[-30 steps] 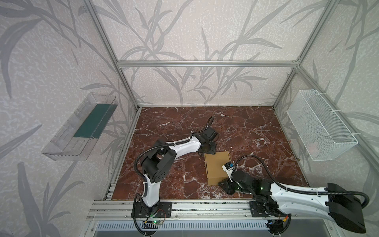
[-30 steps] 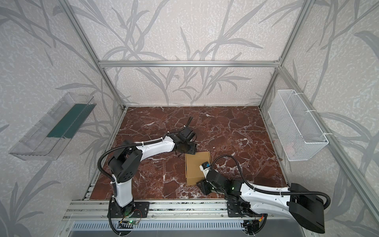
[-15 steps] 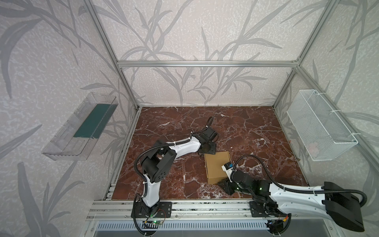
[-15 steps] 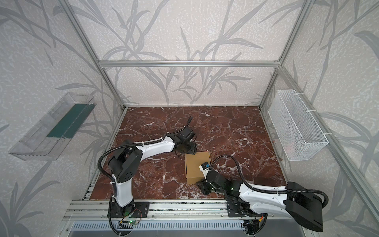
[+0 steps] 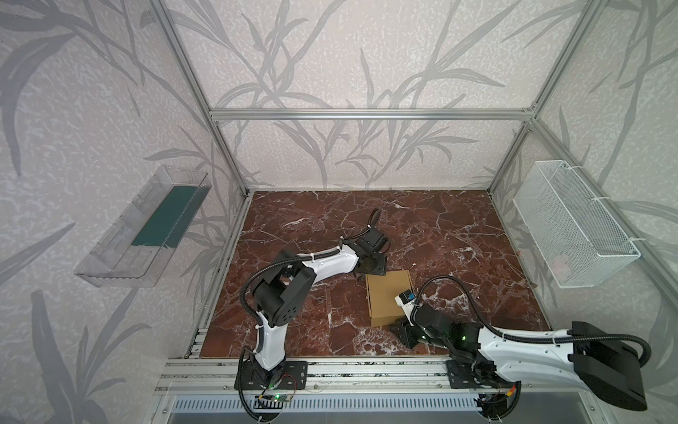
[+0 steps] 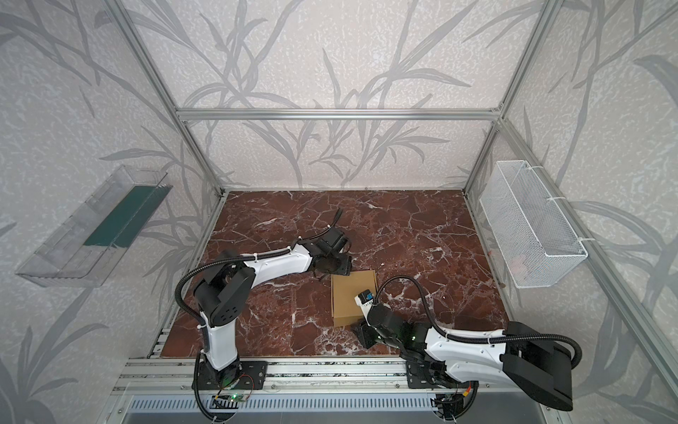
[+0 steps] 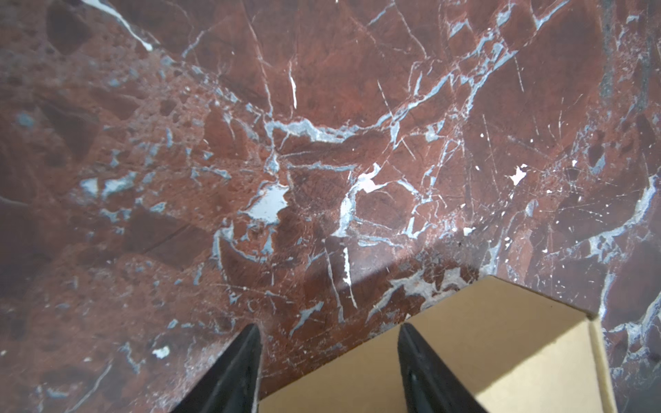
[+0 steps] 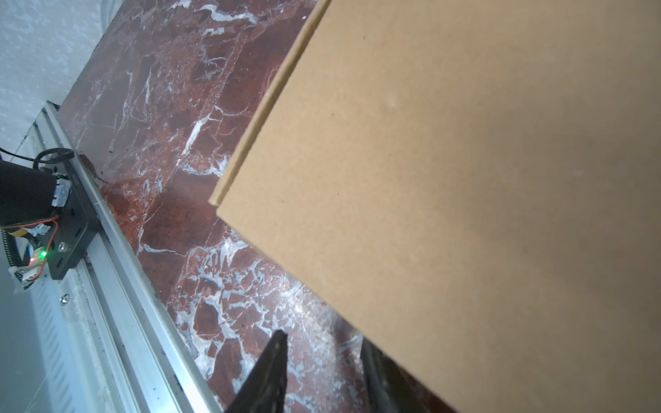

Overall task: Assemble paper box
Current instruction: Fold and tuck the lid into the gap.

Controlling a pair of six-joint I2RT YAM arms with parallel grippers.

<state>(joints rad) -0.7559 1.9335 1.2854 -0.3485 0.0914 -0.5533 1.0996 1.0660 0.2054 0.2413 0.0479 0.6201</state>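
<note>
Right arm [image 5: 521, 343] edged left; flat square paper box [image 5: 385, 293], veined marble [image 5: 458, 227]

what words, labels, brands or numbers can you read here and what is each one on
No text can be read anywhere.
paper box: plain, no print.
blue and white module on the right arm's wrist: any marking too small to read.
circuit board by the left arm's base: too small to read.

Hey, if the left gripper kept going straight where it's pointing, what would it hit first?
Most likely the marble tabletop, just off the paper box. One finger overlaps the cardboard in the left wrist view, so that could touch first.
</note>
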